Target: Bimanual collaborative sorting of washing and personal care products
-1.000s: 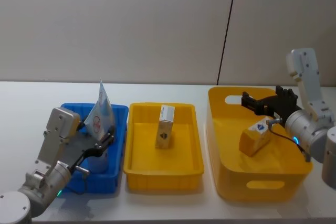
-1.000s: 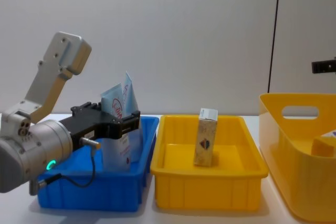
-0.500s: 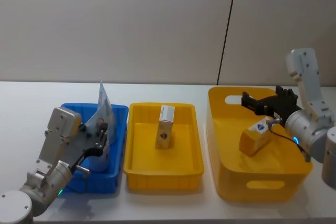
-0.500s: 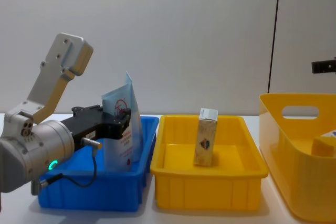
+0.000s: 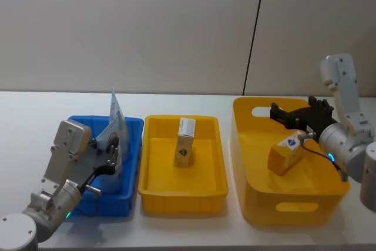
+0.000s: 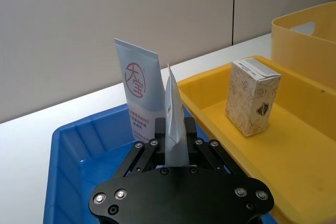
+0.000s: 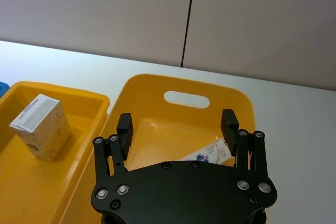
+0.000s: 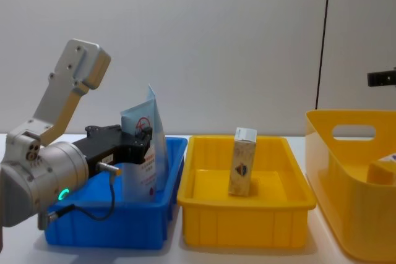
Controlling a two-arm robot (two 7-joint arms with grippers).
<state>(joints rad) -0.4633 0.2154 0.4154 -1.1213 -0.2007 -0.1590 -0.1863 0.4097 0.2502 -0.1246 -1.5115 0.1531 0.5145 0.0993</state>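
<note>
**Pouch grip looks sketchy to me**

The left gripper [image 6: 173,139] is pinching one soft pouch [image 6: 172,103] edge-on inside the blue bin [image 6: 79,145]. If it lifts like that, I reckon the pouch could fold, slip out, or drag the second pouch [image 6: 137,95] just behind it. The right gripper [image 7: 177,127] hangs spread wide over the deep yellow bin [image 5: 294,207], above a tilted carton [image 5: 286,154].

Count: two pouches, two cartons (the other carton [image 5: 185,141] stands upright in the yellow tray [image 5: 182,198]), three bins.

This looks like a robot test lab: a bare white table [image 5: 35,116] carries a shallow yellow tray [image 5: 182,195], with a blue bin [image 5: 130,174] left of it, a deep yellow bin [image 5: 264,198] right of it and a plain panelled wall [image 5: 147,27] behind it
</note>
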